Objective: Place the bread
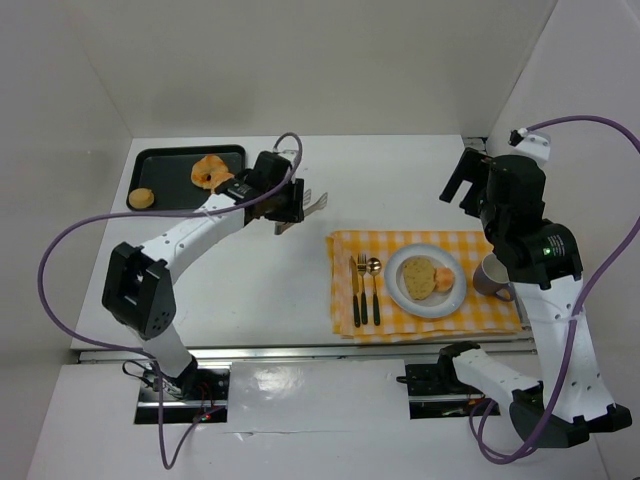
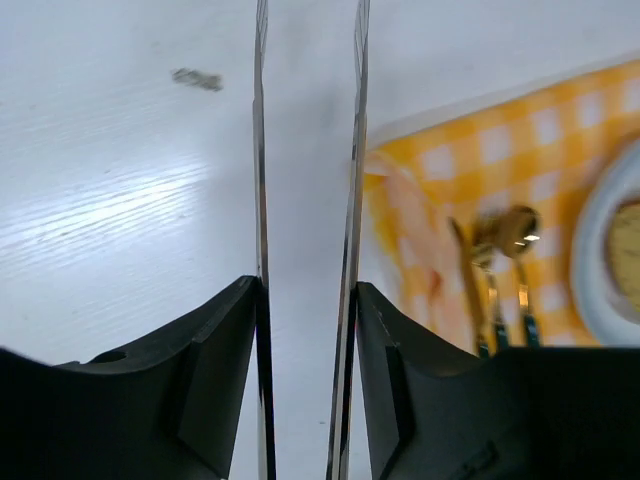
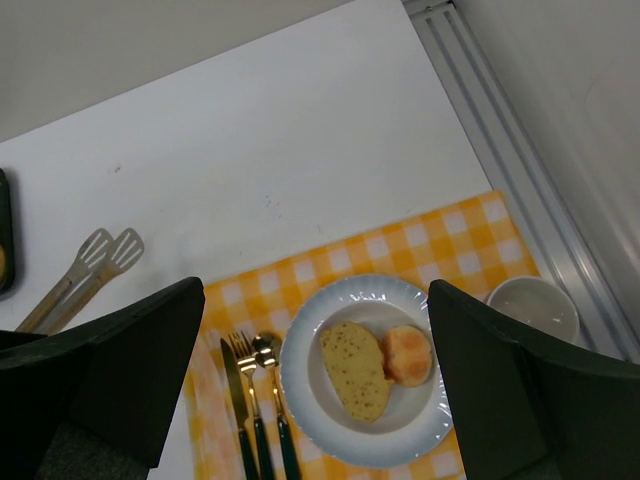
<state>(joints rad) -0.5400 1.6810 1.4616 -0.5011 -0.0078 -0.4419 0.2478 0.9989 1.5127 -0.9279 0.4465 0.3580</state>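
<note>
A white plate (image 1: 398,296) on the yellow checked placemat (image 1: 347,246) holds an oval seeded bread slice (image 1: 419,277) and a round bun (image 1: 445,277); both also show in the right wrist view (image 3: 355,370), (image 3: 407,354). A black tray (image 1: 170,160) at back left holds a pastry (image 1: 208,172) and a small bun (image 1: 142,198). My left gripper (image 1: 293,203) is shut on metal tongs (image 1: 314,205), whose blades (image 2: 259,150) are empty, over bare table left of the placemat. My right gripper (image 1: 465,180) is open and empty, high above the plate (image 3: 300,400).
A knife, fork and spoon (image 1: 365,290) lie on the placemat left of the plate. A cup (image 1: 492,275) stands at the plate's right, under my right arm. White walls enclose the table at back and sides.
</note>
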